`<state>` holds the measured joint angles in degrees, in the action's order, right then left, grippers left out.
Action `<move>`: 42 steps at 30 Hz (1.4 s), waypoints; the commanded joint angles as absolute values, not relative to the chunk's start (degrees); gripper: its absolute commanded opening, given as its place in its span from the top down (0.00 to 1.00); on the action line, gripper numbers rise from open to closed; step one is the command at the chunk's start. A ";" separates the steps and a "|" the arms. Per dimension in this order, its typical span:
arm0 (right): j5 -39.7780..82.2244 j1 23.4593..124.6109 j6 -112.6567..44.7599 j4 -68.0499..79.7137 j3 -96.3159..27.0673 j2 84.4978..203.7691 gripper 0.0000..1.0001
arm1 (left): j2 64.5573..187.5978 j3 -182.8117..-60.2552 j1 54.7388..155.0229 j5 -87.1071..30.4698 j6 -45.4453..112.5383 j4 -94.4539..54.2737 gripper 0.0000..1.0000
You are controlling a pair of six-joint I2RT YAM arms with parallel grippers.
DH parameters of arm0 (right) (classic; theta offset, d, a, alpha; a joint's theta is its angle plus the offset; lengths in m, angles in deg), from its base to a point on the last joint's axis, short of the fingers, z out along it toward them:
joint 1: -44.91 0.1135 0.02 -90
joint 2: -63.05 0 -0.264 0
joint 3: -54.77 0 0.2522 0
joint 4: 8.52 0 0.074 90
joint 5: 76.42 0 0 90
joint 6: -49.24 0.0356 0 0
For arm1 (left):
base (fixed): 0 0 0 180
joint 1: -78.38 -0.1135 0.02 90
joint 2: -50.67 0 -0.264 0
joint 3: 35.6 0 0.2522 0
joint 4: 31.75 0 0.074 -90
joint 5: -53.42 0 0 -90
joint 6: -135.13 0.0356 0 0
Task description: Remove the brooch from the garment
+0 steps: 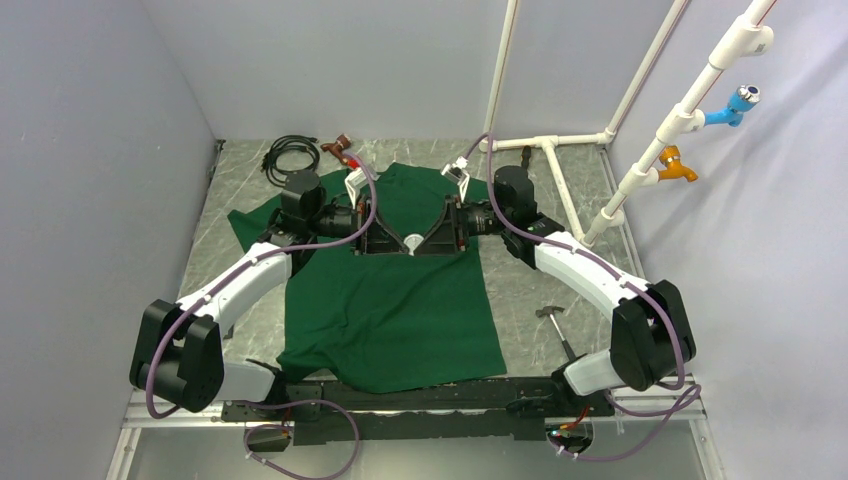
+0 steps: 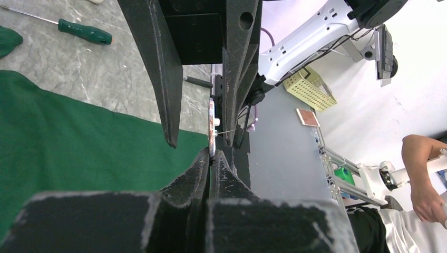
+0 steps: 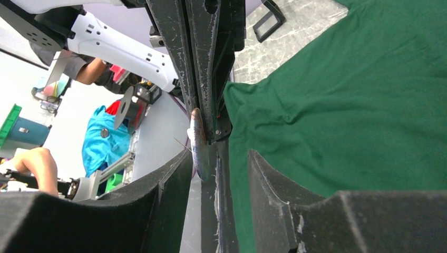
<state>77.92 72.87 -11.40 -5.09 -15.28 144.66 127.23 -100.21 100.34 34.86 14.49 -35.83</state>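
Note:
The dark green garment lies spread flat on the table and also shows in the left wrist view and the right wrist view. Both grippers meet above its chest. The brooch is a small pale disc between them. It appears edge-on in the wrist views, with a thin pin sticking out sideways. My left gripper is shut, its tips pinching the brooch's edge. My right gripper is open, its fingers straddling the brooch and the left fingertips.
A green-handled screwdriver lies on the marble tabletop beyond the shirt. A small hammer lies right of the shirt. A coiled black cable and a white pipe frame stand at the back.

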 commanded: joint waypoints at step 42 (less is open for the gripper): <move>65.36 73.21 -16.93 3.89 -21.21 147.02 0.93 | 125.83 -103.33 102.38 34.22 23.99 -27.79 1.00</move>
